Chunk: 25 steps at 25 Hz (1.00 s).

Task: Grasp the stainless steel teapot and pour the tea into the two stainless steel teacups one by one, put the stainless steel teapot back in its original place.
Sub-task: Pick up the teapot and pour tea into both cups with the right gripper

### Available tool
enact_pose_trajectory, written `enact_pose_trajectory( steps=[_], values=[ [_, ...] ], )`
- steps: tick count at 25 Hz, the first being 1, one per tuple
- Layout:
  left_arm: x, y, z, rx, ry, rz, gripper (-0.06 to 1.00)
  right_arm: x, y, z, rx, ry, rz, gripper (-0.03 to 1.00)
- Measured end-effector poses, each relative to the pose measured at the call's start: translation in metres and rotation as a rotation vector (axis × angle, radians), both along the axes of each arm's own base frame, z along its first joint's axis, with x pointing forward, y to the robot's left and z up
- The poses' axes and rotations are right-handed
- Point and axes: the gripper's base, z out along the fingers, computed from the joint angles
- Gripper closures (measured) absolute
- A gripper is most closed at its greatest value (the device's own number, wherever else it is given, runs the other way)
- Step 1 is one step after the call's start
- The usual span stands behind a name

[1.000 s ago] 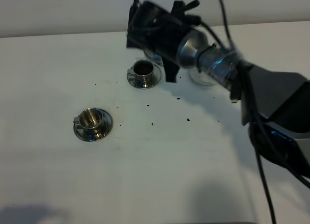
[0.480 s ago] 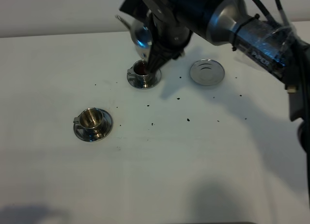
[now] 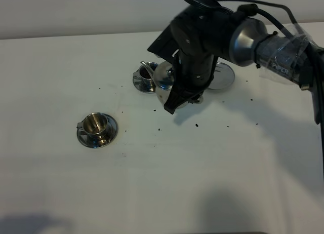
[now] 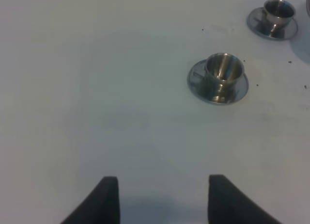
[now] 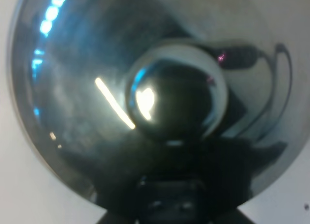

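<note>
The stainless steel teapot (image 3: 165, 82) hangs just right of the far teacup (image 3: 144, 80), its thin spout (image 3: 147, 67) over that cup's rim. My right gripper (image 3: 182, 95) is shut on the teapot's handle side. In the right wrist view the domed lid and its knob (image 5: 177, 99) fill the frame, and the fingers are hidden. The far teacup holds dark tea. The near teacup (image 3: 97, 127) on its saucer looks bare inside. The original place, a round steel disc (image 3: 223, 76), lies partly behind the arm. My left gripper (image 4: 162, 200) hovers open, well short of the near teacup (image 4: 222, 71).
Dark specks (image 3: 196, 125) dot the white table (image 3: 167, 178) around the cups. The right arm's silver wrist and cables (image 3: 273, 46) stretch over the back right. A grey wall runs along the table's far edge. The far teacup (image 4: 278, 11) shows in the left wrist view too.
The right arm has come nearer, on the right of the far teacup. The teapot, tipped over that cup half a second ago, has dropped lower and nearer. The disc is partly covered again.
</note>
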Motion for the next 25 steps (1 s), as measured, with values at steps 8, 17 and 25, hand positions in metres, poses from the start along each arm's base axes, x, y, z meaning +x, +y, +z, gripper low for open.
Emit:
enact_pose_trajectory(
  steps=[8,17,25],
  values=[
    [0.000,0.000,0.000,0.001,0.000,0.000,0.50,0.005,-0.002,-0.015,0.075,-0.036,0.004,0.79],
    [0.000,0.000,0.000,0.001,0.000,0.000,0.50,-0.032,0.017,0.007,-0.062,-0.012,0.178,0.79],
    [0.000,0.000,0.000,0.001,0.000,0.000,0.50,-0.085,0.063,0.030,-0.201,-0.182,0.411,0.79]
  ],
)
